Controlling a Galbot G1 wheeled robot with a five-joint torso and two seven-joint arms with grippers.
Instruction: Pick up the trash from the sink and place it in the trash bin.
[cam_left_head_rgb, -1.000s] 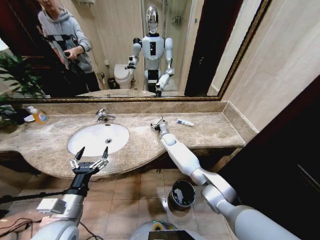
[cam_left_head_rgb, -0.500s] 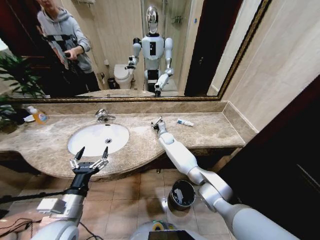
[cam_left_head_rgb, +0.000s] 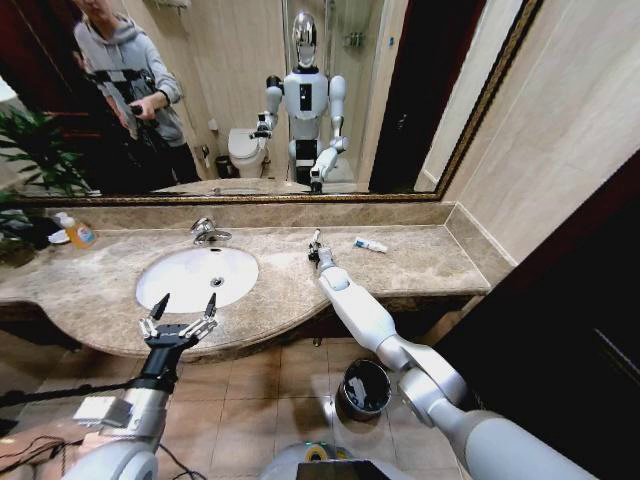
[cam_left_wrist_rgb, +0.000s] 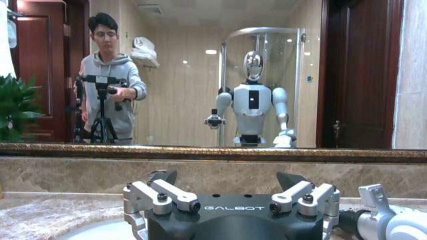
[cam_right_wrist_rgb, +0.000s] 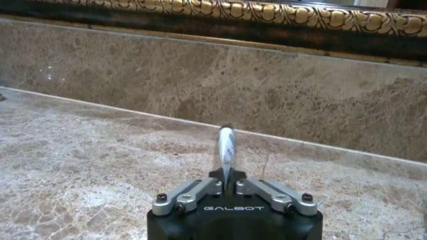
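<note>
My right claw pinches a thin tube over the counter; the bin lies far down-frame of it.

In the head view my right gripper (cam_left_head_rgb: 316, 244) sits at centre frame over the marble counter (cam_left_head_rgb: 420, 262), pressed together on a slim white tube (cam_right_wrist_rgb: 225, 149) that sticks straight out past the fingertips, its long axis in line with the claw and pointing at the backsplash. The trash bin (cam_left_head_rgb: 364, 388) stands on the floor at lower centre of the frame, well below and slightly right of the claw, close beside my right elbow, so I judge the carry runs back toward me and down. Another small white tube (cam_left_head_rgb: 369, 244) lies on the counter just right of the claw. The sink (cam_left_head_rgb: 196, 276) is at left centre. My left gripper (cam_left_head_rgb: 180, 325) hangs spread at the counter's front edge, lower left.
</note>
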